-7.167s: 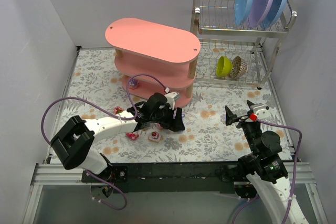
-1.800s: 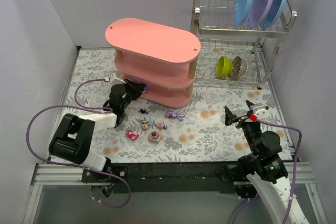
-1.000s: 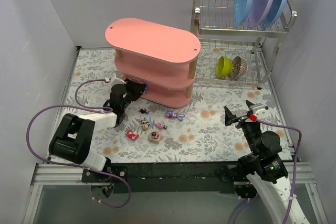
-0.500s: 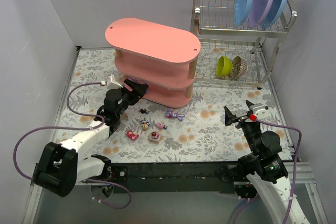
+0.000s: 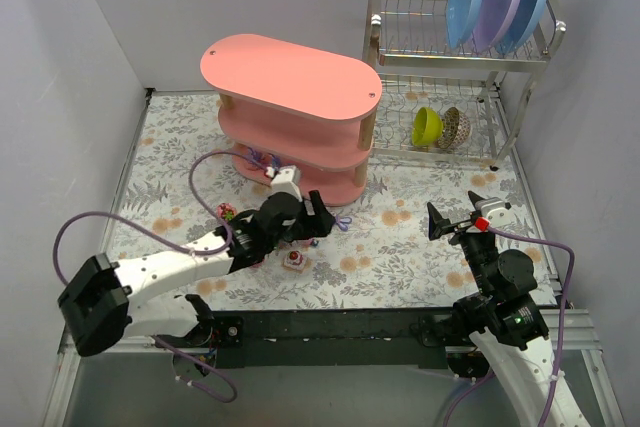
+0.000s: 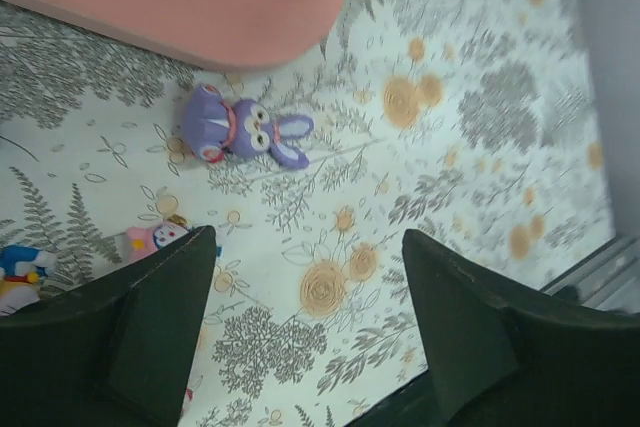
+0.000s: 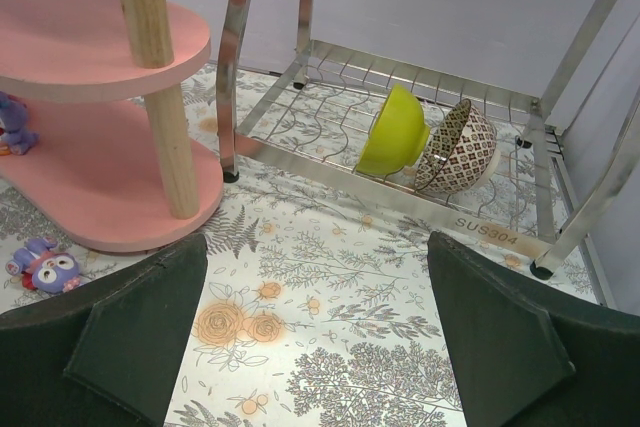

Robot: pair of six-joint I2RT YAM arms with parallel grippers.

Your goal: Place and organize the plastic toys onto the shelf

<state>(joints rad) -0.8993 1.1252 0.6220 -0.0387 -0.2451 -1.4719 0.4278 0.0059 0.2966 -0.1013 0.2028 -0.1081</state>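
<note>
The pink three-tier shelf [image 5: 290, 77] stands at the back middle. A purple toy [image 5: 256, 157] sits on its bottom tier and also shows in the right wrist view [image 7: 12, 123]. Toys lie on the mat in front: a purple bunny [image 6: 240, 132], a pink penguin-like one [image 6: 155, 238], a blue and yellow one [image 6: 20, 267], a red and white one [image 5: 293, 259] and a pink one [image 5: 226, 211]. My left gripper [image 5: 316, 215] hovers open and empty over them, the bunny just beyond its fingers [image 6: 150, 327]. My right gripper [image 5: 457, 217] is open and empty at the right, away from the toys.
A metal dish rack [image 5: 455, 57] stands at the back right with three plates on top and a green bowl [image 7: 395, 132] and a patterned bowl [image 7: 455, 147] on its lower tier. The shelf's wooden post [image 7: 150, 47] is near the rack's leg. Walls enclose left, back and right.
My left arm has pulled away from the shelf's left end and swung right and forward, so its gripper is now above the toys on the mat. The right arm has not moved.
</note>
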